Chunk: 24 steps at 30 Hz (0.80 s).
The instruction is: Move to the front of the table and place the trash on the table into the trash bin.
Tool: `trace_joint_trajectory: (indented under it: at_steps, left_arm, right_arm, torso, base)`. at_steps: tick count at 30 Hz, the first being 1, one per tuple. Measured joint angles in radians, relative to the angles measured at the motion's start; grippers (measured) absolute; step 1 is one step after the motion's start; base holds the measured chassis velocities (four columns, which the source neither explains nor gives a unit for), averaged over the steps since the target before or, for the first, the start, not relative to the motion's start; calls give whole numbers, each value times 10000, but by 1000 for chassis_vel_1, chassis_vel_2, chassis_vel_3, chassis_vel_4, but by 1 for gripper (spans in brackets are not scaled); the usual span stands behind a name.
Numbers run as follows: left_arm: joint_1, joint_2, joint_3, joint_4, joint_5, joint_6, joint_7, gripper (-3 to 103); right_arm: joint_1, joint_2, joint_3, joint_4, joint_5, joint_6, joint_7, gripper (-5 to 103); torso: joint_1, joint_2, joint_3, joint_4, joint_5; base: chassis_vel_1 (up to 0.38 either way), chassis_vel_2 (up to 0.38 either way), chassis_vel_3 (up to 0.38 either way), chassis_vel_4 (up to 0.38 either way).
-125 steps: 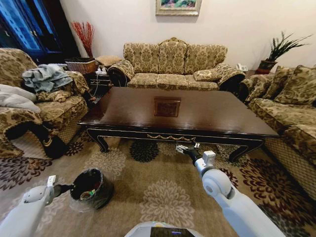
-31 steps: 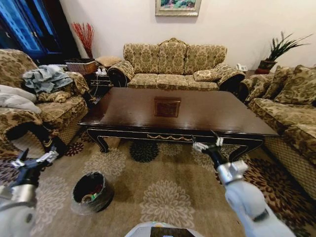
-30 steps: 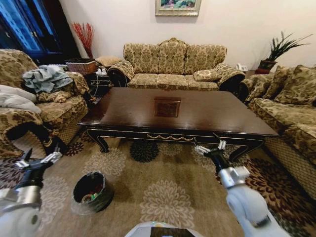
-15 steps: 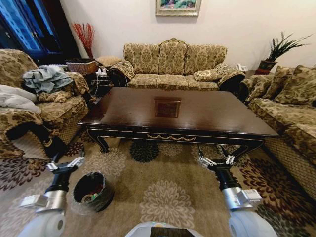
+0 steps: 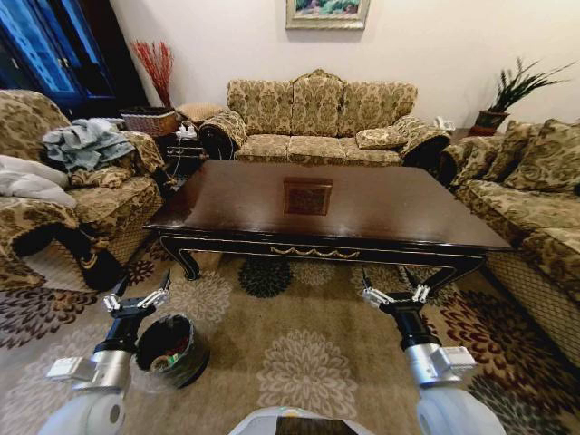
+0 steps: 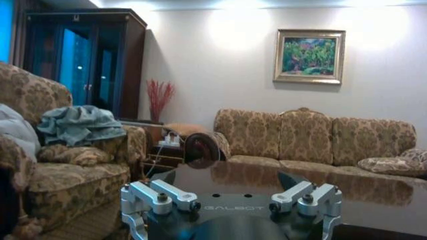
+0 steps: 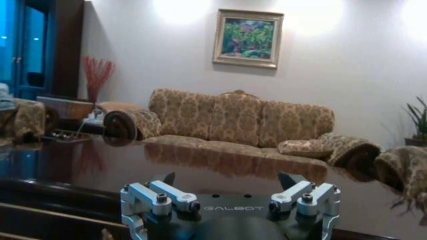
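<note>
Two grippers are raised in front of the robot, one on each side, both short of the table (image 5: 362, 213). The left gripper (image 5: 137, 302) is held above the patterned carpet (image 5: 299, 353), just beside the trash bin (image 5: 169, 347), with its fingers spread apart and nothing between them. The right gripper (image 5: 396, 295) is positioned near the table's front edge, toward the right front leg, also with fingers spread and holding nothing.

The table stands directly ahead, its glossy dark top showing the square inlay (image 5: 306, 196) at the centre. The trash bin sits on the carpet at the robot's left, well apart from the table's left front leg. It is lined with a clear plastic bag, and trash (image 5: 165, 359) lies inside it, with red and green pieces visible; individual items cannot be told apart.

In the left wrist view, the left gripper (image 6: 230, 202) points over the table (image 6: 373, 192) toward the sofa (image 6: 313, 140). In the right wrist view, the right gripper (image 7: 230, 202) likewise faces across the table (image 7: 220, 175) toward the sofa (image 7: 240, 122) and the framed picture (image 7: 247, 38) on the wall.
</note>
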Motion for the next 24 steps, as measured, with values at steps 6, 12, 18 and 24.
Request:
trace_joint_trajectory:
  at_steps: [6, 12, 18, 24]
  left_arm:
    - [49, 4, -176, 58, -78, -234, 154, 100]
    - [95, 48, -343, 81, -235, -360, 405, 100]
    - [105, 98, -487, 64, -184, -413, 869, 100]
    - [20, 112, -477, 148, -194, -453, 899, 100]
  right_arm:
    - [166, -154, -688, 111, -497, -238, 404, 100]
    - [200, -201, -1018, 211, -708, -342, 598, 100]
    - [176, -204, -1058, 242, -756, -241, 656, 100]
    - [173, -186, -1069, 201, -627, -108, 758, 100]
  torso:
    - [0, 0, 0, 1, 0]
    - [-4, 2, -3, 1, -1]
    - [-4, 3, -3, 0, 0]
    - [-4, 3, -2, 1, 0]
  base:
    - [125, -107, -121, 128]
    - [185, -162, -171, 164]
    - [139, -140, -155, 133]
    - [50, -42, -55, 50]
